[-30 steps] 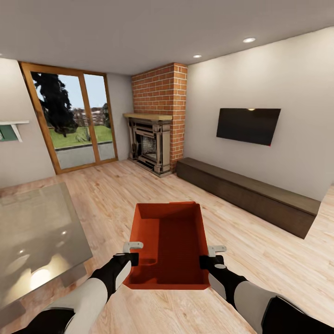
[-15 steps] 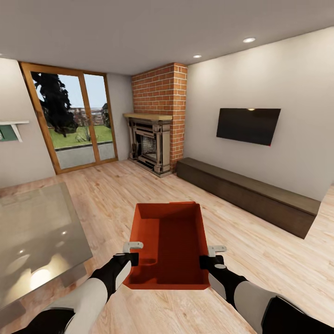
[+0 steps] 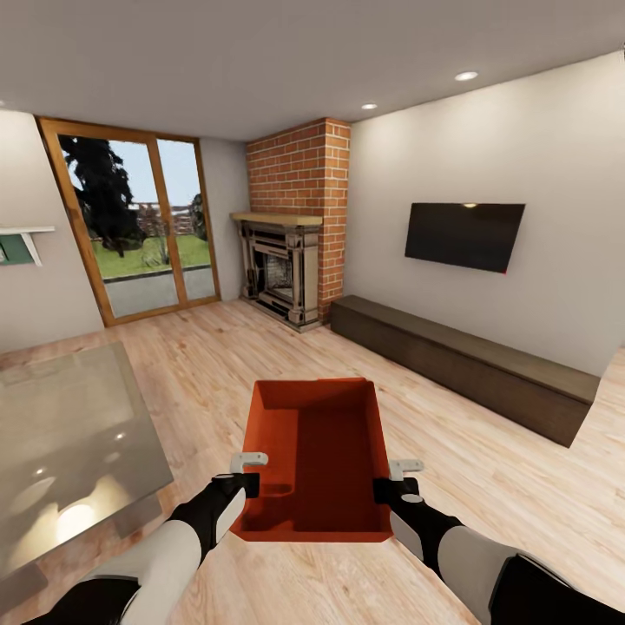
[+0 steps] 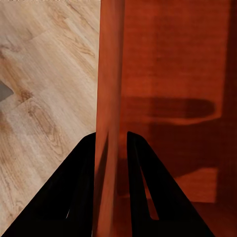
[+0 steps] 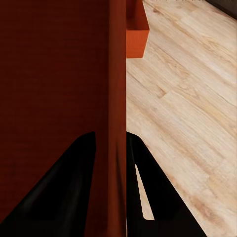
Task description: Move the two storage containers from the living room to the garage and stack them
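Observation:
One orange-red storage container (image 3: 317,451), open-topped and empty, hangs in front of me over the living room's light wood floor (image 3: 486,469). My left gripper (image 3: 252,476) is shut on its left wall near the closest corner. My right gripper (image 3: 391,479) is shut on the right wall. In the left wrist view the black fingers (image 4: 84,163) straddle the thin wall (image 4: 111,74). The right wrist view shows the same pinch at the gripper (image 5: 109,134) on the wall (image 5: 117,74). A small orange-red piece (image 5: 136,37) shows past that wall; I cannot tell what it belongs to.
A glass-topped table (image 3: 69,434) stands close at my left. A long dark low cabinet (image 3: 460,365) runs along the right wall under a black TV (image 3: 464,234). The brick fireplace (image 3: 286,269) and wood-framed glass doors (image 3: 139,226) are ahead. Open plank floor lies beyond the container.

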